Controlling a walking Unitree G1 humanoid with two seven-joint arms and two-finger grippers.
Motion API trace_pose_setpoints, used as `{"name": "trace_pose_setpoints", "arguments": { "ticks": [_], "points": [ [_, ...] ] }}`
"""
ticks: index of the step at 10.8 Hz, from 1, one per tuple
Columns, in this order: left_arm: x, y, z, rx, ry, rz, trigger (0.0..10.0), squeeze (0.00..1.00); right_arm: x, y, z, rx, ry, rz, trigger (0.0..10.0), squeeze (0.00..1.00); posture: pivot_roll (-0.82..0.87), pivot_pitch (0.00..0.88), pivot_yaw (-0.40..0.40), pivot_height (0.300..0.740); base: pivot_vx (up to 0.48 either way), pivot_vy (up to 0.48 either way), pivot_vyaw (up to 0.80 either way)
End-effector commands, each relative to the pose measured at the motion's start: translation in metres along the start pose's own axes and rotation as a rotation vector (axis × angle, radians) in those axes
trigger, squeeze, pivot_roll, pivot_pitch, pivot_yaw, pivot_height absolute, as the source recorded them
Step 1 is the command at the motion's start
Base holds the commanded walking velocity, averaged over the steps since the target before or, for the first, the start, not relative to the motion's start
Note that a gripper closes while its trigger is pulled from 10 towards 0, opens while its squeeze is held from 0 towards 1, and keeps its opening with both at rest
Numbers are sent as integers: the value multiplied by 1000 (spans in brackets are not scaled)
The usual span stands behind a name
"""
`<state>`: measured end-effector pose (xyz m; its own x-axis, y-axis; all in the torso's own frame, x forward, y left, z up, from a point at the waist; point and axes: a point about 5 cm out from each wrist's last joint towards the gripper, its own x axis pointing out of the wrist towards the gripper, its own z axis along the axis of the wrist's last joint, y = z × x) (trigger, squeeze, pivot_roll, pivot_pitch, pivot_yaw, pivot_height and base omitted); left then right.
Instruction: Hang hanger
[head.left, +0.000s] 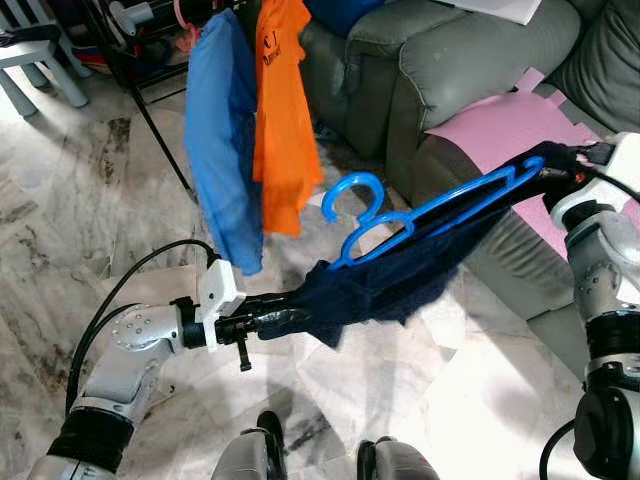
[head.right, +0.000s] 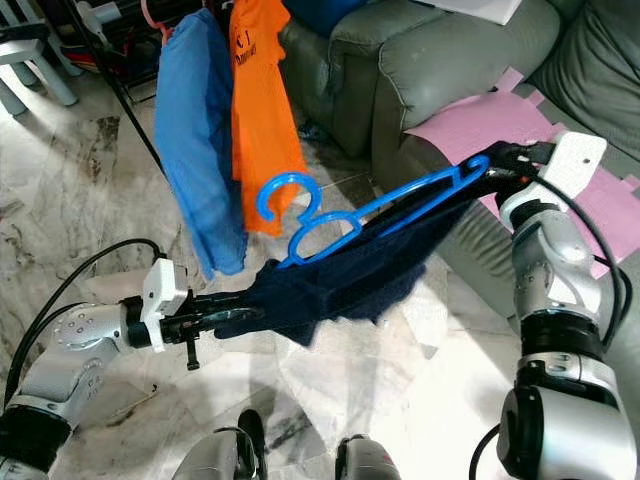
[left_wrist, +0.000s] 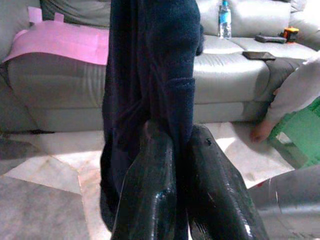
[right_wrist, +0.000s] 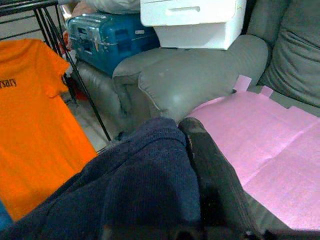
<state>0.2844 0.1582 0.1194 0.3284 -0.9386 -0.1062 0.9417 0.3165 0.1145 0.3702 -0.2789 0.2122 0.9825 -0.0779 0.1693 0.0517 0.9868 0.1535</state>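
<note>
While draped, navy garment (head.left: 400, 275) limp

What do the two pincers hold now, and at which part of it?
Both hold the navy garment on the blue hanger: the left pincer pinches one end of the cloth, the right pincer grips the opposite end.

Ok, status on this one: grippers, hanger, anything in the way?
Left gripper shut on navy garment. Right gripper at the other end, grip unclear. Blue hanger not yet on rack. Orange shirt and blue shirt hang ahead.
</note>
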Motion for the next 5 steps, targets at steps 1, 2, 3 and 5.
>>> {"name": "trace_pose_setpoints", "arguments": {
  "ticks": [1,2,3,5],
  "points": [
    [-28,1,-21,-50,118,73,0,0,-1,-21,34,1,-141,-76,0,0,-85,244,-8,740,0,0,0],
    [-24,8,-24,4,132,155,0,0,-1,-4,33,33,-140,82,0,0,-81,244,-9,740,0,0,0],
    [-20,18,-21,-34,51,282,0,0,-6,10,21,-62,-73,236,0,0,-84,244,-9,740,0,0,0],
    [-21,25,-21,-48,24,351,0,0,-17,18,12,-164,-12,382,0,0,-91,243,-11,740,0,0,0]
  ]
}}
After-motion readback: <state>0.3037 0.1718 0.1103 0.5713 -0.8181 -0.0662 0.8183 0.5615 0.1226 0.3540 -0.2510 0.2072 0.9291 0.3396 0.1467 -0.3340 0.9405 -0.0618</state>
